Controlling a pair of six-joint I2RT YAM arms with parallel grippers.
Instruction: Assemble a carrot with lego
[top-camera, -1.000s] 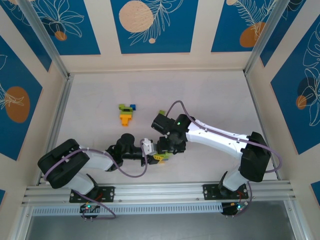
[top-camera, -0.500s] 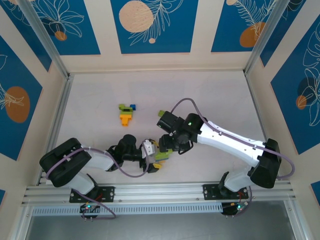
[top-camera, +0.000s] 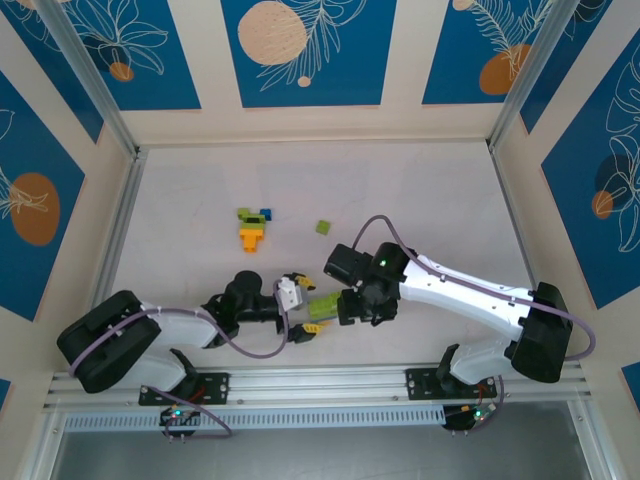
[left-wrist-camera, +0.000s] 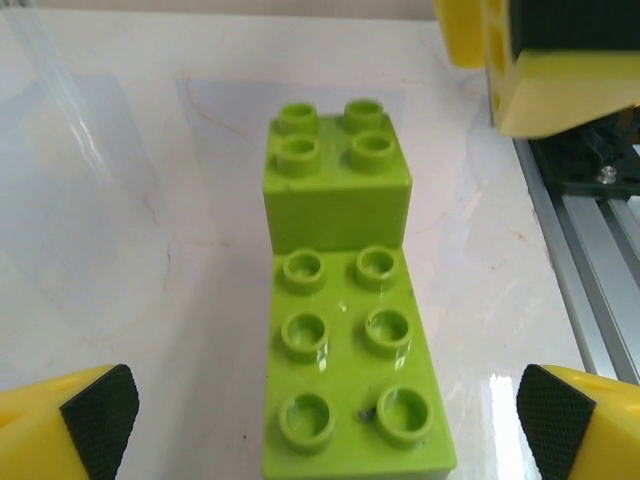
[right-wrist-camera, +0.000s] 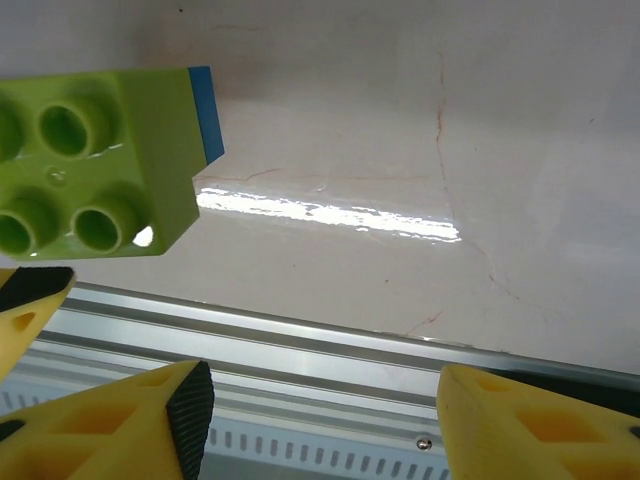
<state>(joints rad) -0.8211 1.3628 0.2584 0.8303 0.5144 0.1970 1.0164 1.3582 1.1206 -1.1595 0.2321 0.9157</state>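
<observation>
A lime green lego piece (left-wrist-camera: 345, 330), a long brick with a square brick stepped up at its far end, lies on the white table (top-camera: 430, 200). It rests between the wide-apart fingers of my open left gripper (left-wrist-camera: 322, 412), neither pad touching it. From above the same piece (top-camera: 322, 306) sits between my left gripper (top-camera: 304, 303) and my right gripper (top-camera: 352, 312). The right gripper (right-wrist-camera: 320, 400) is open over the table's near edge with nothing between its fingers; the lime piece (right-wrist-camera: 95, 165), a blue edge behind it, lies up and to the left.
A small cluster of green, blue, orange and yellow bricks (top-camera: 252, 228) lies at centre left, and a single small green brick (top-camera: 322, 227) sits to its right. The aluminium rail (right-wrist-camera: 300, 345) runs along the near edge just beyond the right fingers.
The left gripper let go of the lime piece and the right one swung toward the near rail, uncovering the single green brick. The left arm barely moved, and the lime piece now lies on the table.
</observation>
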